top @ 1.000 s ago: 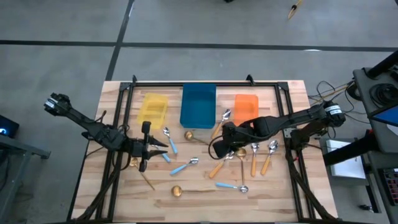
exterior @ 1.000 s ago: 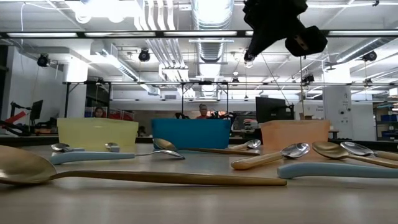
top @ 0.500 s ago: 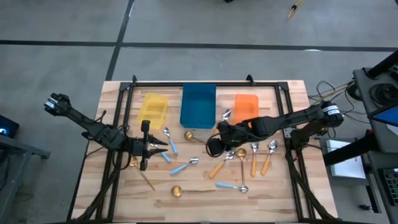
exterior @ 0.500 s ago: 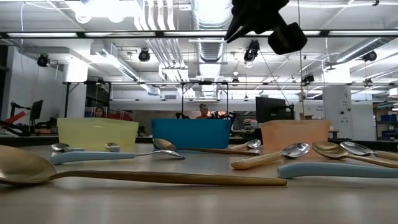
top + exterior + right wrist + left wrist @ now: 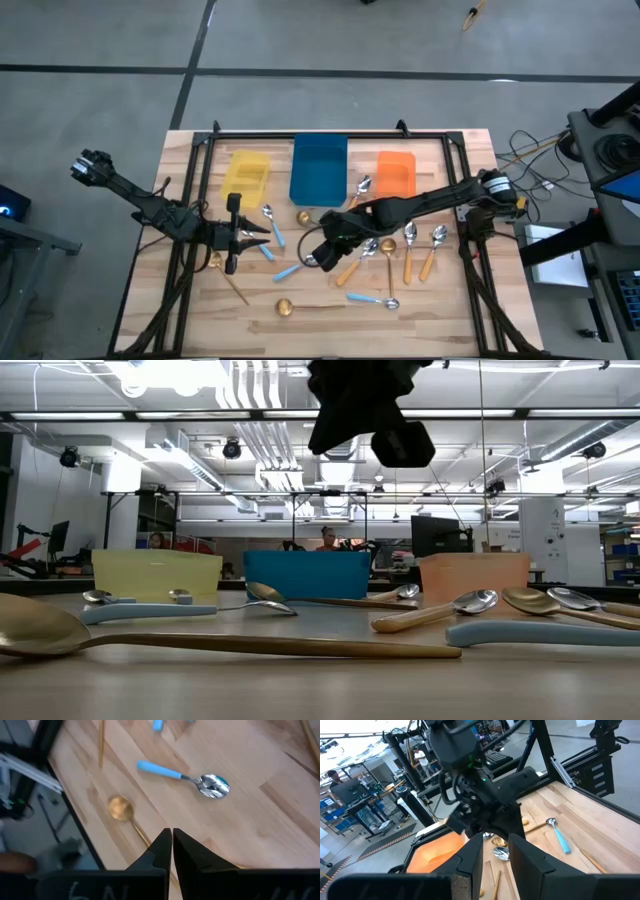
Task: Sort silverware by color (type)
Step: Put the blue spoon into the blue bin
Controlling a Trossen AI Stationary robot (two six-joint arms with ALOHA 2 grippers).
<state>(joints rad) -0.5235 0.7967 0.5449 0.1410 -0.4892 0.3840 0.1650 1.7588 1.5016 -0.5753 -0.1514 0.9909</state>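
The silverware lies scattered on the wooden table (image 5: 440,320): blue-handled spoons (image 5: 297,267) (image 5: 372,299), orange-handled spoons (image 5: 408,255) and gold spoons (image 5: 284,307) (image 5: 303,217). My right gripper (image 5: 313,260) is shut and empty. It hangs over the table's middle, just above one blue-handled spoon (image 5: 185,775), with a gold spoon (image 5: 120,809) nearby. My left gripper (image 5: 262,238) hovers at the table's left, open, with nothing between its fingers (image 5: 472,855).
A yellow bin (image 5: 245,176), a blue bin (image 5: 319,168) and an orange bin (image 5: 396,172) stand in a row along the far side. A dark frame (image 5: 455,175) runs around the table. My right arm reaches across the spoons at the right.
My right gripper has travelled toward the table's left and a little toward its near edge, sinking slightly and rolling about its pointing line. It has stayed shut. No spoon has moved.
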